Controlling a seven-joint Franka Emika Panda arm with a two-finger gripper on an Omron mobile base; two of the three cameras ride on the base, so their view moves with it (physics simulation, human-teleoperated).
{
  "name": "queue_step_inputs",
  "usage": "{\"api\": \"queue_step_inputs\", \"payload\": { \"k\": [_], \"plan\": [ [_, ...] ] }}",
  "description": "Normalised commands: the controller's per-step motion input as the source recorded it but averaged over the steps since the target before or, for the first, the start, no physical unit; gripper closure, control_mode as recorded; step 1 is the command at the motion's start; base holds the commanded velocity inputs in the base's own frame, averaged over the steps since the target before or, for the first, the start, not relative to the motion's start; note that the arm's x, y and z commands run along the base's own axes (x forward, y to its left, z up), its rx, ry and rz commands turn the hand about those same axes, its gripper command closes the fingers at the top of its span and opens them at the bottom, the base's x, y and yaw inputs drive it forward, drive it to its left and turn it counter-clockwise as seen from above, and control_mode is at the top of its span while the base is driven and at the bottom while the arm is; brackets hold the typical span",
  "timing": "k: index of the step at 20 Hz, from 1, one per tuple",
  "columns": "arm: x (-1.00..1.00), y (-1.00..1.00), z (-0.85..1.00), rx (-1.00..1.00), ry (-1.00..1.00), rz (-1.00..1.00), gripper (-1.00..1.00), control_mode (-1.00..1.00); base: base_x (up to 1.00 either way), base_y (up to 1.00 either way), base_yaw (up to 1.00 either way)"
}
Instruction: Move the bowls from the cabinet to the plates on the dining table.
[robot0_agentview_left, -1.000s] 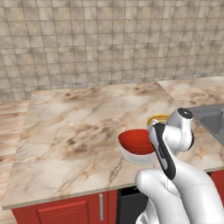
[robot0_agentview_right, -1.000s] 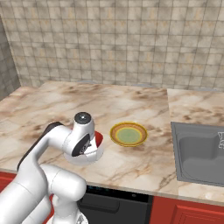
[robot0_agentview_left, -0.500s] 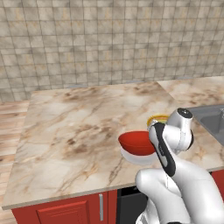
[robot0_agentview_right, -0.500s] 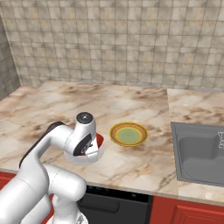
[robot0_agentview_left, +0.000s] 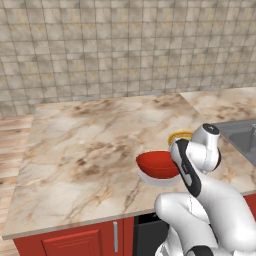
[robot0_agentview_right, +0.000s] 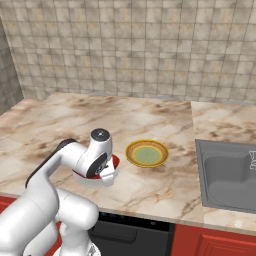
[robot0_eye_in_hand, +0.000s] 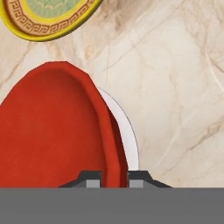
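Beige tiles cover the wall behind the marble dining table (robot0_agentview_left: 90, 145), which has red cupboard fronts (robot0_agentview_left: 75, 242) under its near edge.

From the left base view, the red bowl (robot0_agentview_left: 156, 164) sits over the white plate (robot0_agentview_left: 150, 178), of which a pale crescent shows below the bowl's left side. Only a thin arc of the yellow-rimmed plate (robot0_agentview_left: 179, 135) shows at 1 o'clock from the bowl; the arm covers the rest.

From the right base view, the yellow-rimmed plate (robot0_agentview_right: 147, 153) lies fully visible with its pale green centre, at 2 o'clock from the bowl (robot0_agentview_right: 114, 162) and apart from it. The steel sink (robot0_agentview_right: 227, 176) is at 3 o'clock. The bowl here is mostly hidden by the white arm.

In the hand view, the gripper (robot0_eye_in_hand: 113, 178) has its jaws narrow, pinching the bowl's (robot0_eye_in_hand: 52, 131) rim between the two dark tips, one inside the rim and one outside. The bowl opens upward; being round, it has no long axis. A slice of the white plate (robot0_eye_in_hand: 129, 140) shows beside the rim, and the yellow-rimmed plate (robot0_eye_in_hand: 48, 19) shows its patterned brown band at 11 o'clock.
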Motion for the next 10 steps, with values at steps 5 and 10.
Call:
{"api": "queue_step_inputs", "payload": {
  "k": [5,10],
  "plan": [
    [0.00,0.00,0.00,0.00,0.00,0.00,1.00,-1.00,0.00,0.00,0.00],
    [0.00,0.00,0.00,0.00,0.00,0.00,-1.00,-1.00,0.00,0.00,0.00]
  ]
}}
